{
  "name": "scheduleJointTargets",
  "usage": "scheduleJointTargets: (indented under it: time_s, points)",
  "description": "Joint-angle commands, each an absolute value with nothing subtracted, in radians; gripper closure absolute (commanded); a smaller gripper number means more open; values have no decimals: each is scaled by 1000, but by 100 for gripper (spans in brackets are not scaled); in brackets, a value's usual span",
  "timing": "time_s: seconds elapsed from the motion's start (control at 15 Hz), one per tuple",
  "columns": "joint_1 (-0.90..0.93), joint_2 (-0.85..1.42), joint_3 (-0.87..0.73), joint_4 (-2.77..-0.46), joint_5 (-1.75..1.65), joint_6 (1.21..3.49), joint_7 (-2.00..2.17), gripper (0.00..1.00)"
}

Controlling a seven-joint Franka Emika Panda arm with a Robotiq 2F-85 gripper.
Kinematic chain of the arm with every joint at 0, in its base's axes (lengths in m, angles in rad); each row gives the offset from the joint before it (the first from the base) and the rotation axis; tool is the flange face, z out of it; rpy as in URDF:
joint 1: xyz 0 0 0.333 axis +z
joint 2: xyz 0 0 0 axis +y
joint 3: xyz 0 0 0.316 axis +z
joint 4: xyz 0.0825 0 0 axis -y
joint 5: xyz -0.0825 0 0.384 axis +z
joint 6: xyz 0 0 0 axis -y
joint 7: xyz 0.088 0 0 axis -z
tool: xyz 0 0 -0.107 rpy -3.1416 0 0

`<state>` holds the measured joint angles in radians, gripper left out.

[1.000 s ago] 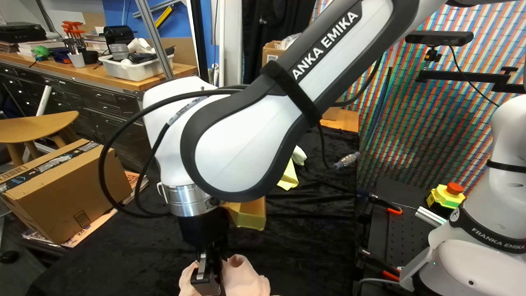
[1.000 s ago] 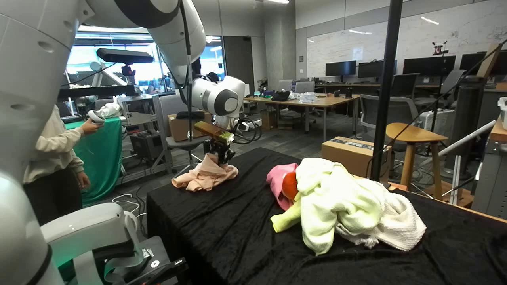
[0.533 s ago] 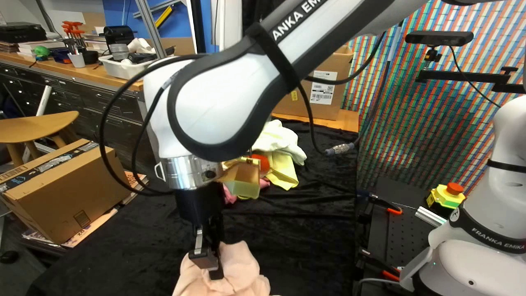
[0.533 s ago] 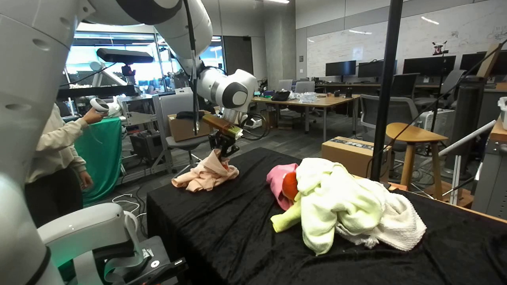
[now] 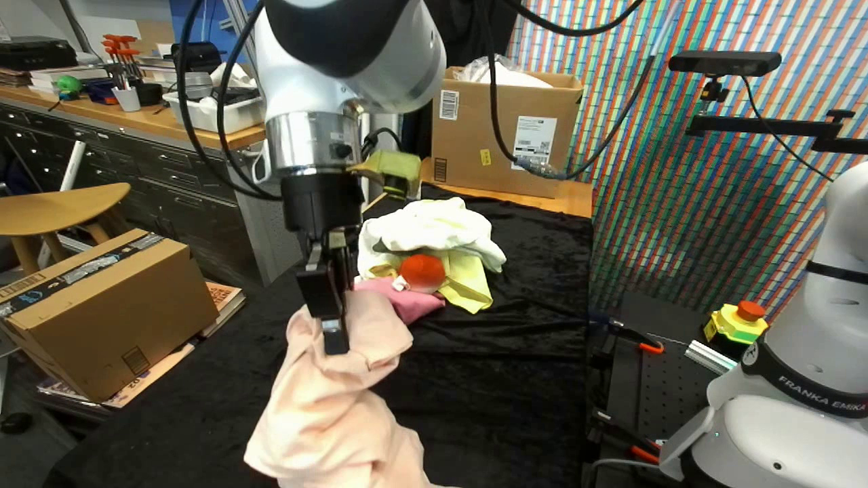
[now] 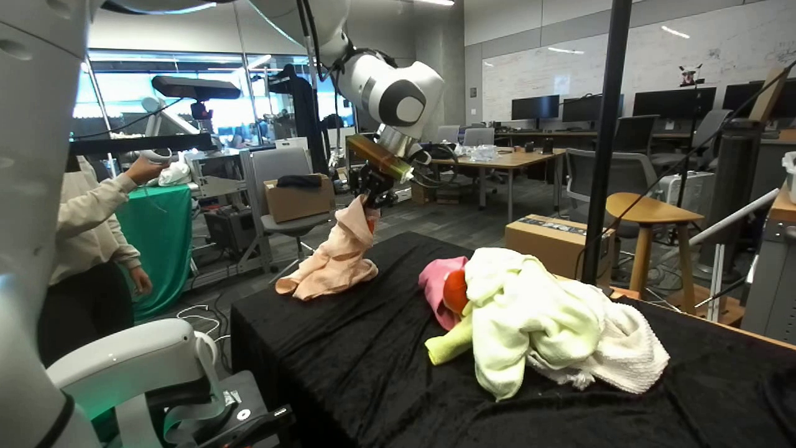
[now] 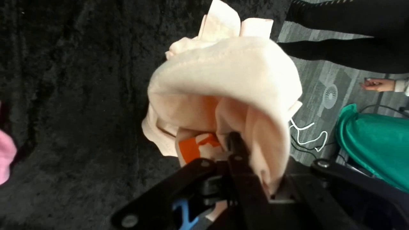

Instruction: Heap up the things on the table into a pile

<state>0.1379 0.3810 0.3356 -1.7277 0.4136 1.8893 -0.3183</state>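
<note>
At the black-draped table [image 6: 348, 367], up you come! Half a second ago your claw [image 6: 374, 200] was low over the surface; now it's risen, clamped on the peach cloth [image 6: 336, 267], pulling it into a tall peak, its bottom folds still resting on the table. In the wrist view something orange [image 7: 190, 150], too hidden to name, peeks out between the folds. Well apart, the pile [image 6: 553, 339] hasn't budged: pink cloth [image 6: 434, 286], round red thing [image 6: 455, 292], yellow cloth [image 6: 451, 345], pale green towel [image 6: 522, 298], white towel [image 6: 631, 348]. And in an exterior view your arm [image 5: 298, 88] has lifted clear, so the round red thing now sits in plain sight.
</note>
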Motion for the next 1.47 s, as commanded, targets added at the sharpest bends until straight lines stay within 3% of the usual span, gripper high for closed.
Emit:
scheduleJointTargets:
  time_s: [0.0, 0.6, 1.4]
  points:
    - [99, 338, 313, -1669, 495, 1791, -374, 92]
    - [60, 253, 236, -1570, 558, 1701, -383, 92]
    - [84, 117, 137, -1564, 258, 1903, -187, 92]
